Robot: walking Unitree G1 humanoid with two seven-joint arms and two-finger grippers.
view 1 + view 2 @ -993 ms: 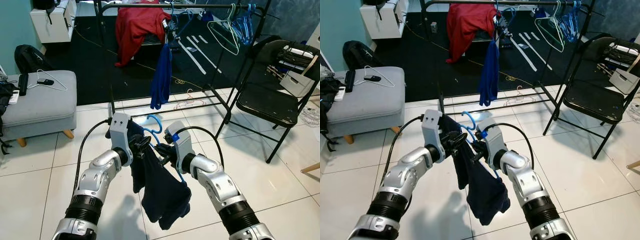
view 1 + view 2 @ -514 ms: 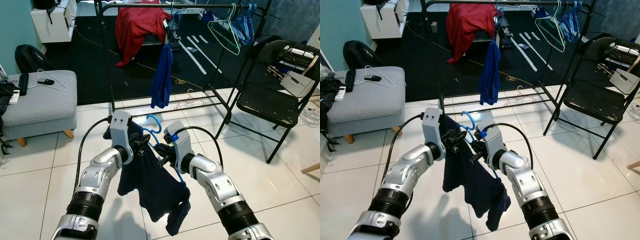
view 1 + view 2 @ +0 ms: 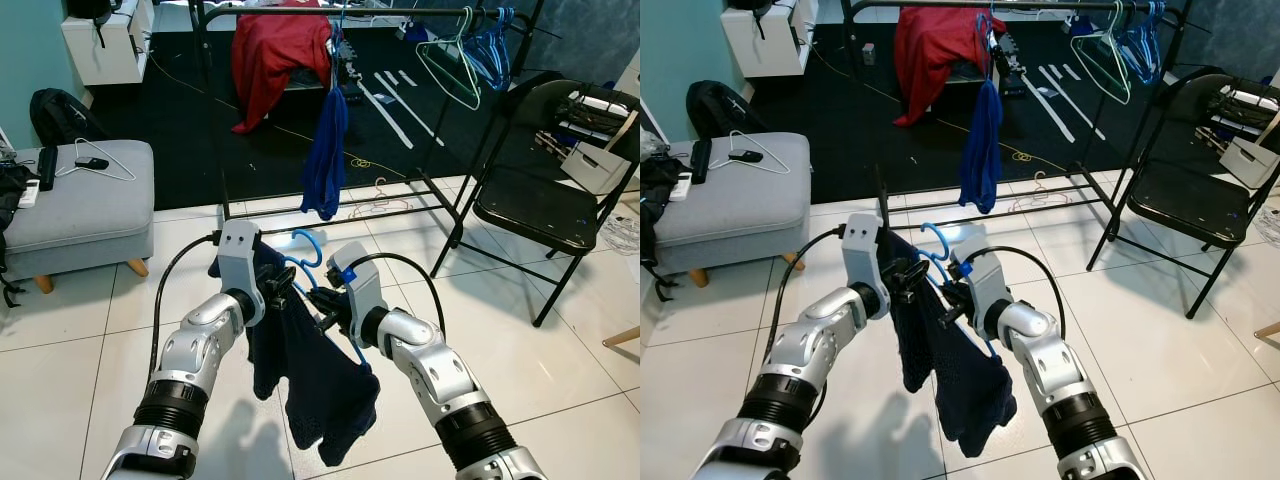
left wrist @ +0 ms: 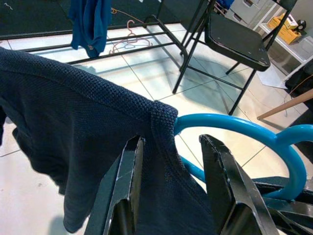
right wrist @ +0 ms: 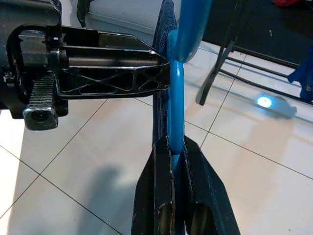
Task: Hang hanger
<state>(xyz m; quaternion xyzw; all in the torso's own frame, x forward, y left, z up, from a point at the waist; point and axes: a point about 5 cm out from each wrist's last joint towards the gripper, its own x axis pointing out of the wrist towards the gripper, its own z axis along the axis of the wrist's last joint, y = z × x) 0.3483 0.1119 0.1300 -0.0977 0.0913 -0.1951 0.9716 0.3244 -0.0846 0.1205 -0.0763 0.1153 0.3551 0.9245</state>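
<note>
white tiled floor (image 3: 80,350), rack (image 3: 400,12) well ahead. right gripper (image 5: 172,147) clamps the blue hanger (image 3: 310,262); left gripper (image 4: 168,147), jaws parted, straddles the dark shirt (image 3: 310,370) draped on it. dressing looks nearly done; hanging remains.

Rack (image 3: 330,12) ahead (chair (image 3: 540,205) right, ottoman (image 3: 80,200) left)

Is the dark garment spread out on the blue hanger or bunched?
Spread out: the dark garment hangs on the blue hanger, between both grippers.
</note>
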